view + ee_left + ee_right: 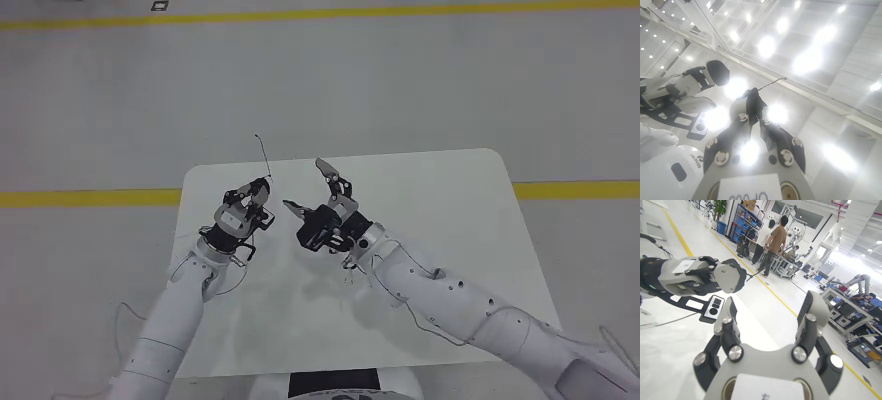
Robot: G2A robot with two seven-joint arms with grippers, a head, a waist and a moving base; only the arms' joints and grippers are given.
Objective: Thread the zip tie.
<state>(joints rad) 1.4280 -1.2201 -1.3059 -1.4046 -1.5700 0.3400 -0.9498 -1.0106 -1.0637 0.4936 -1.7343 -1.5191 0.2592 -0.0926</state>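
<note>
The left claw (264, 186) is clenched on the zip tie (263, 158), whose free end points far, above the tabletop (450, 200). The right claw (302, 183) hangs released just to its right. It should probably square up to that thin strip before closing on it gently.

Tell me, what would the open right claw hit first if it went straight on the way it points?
Probably nothing: the right claw points past the table edge at open floor. The left claw and its zip tie sit to one side; the tie's thin end might be brushed, but depth is unclear.
</note>
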